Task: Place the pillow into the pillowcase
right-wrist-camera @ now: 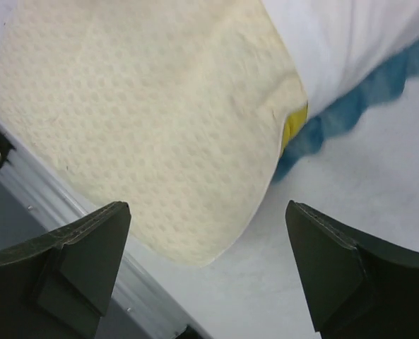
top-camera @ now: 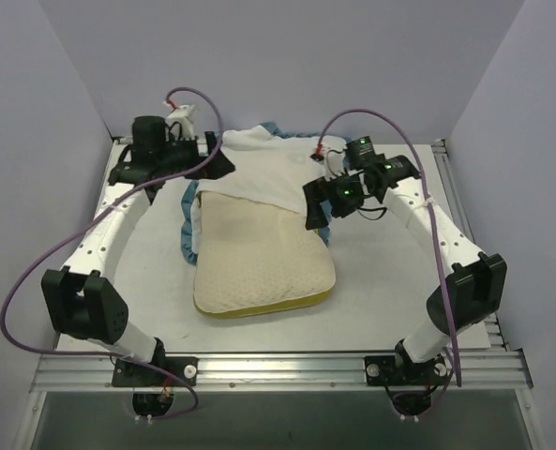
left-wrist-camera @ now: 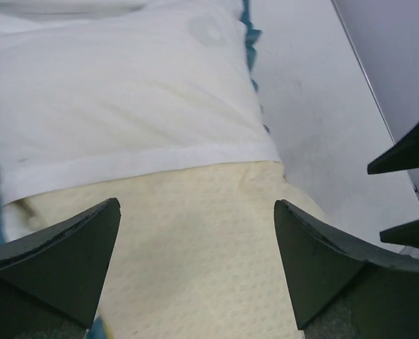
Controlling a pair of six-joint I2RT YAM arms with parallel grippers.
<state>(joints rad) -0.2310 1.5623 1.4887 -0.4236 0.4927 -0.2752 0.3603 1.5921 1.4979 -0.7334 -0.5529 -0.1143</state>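
Observation:
The cream dimpled pillow [top-camera: 263, 261] lies in the middle of the table, its far end under the pillowcase [top-camera: 268, 171], which shows its white inside and teal trim. In the left wrist view the pillowcase hem [left-wrist-camera: 138, 106] lies across the pillow [left-wrist-camera: 202, 240]. In the right wrist view the pillow [right-wrist-camera: 145, 113] shows its yellow band, with the pillowcase [right-wrist-camera: 350, 42] at upper right. My left gripper [top-camera: 214, 165] is open and empty over the pillowcase's left side; it also shows in its wrist view [left-wrist-camera: 197, 275]. My right gripper [top-camera: 315, 204] is open and empty at the pillowcase's right edge, seen also in its wrist view [right-wrist-camera: 208, 279].
The white table [top-camera: 390, 272] has a metal rail [top-camera: 278, 367] along its near edge. Purple cables loop off both arms. Grey walls enclose the left, back and right sides.

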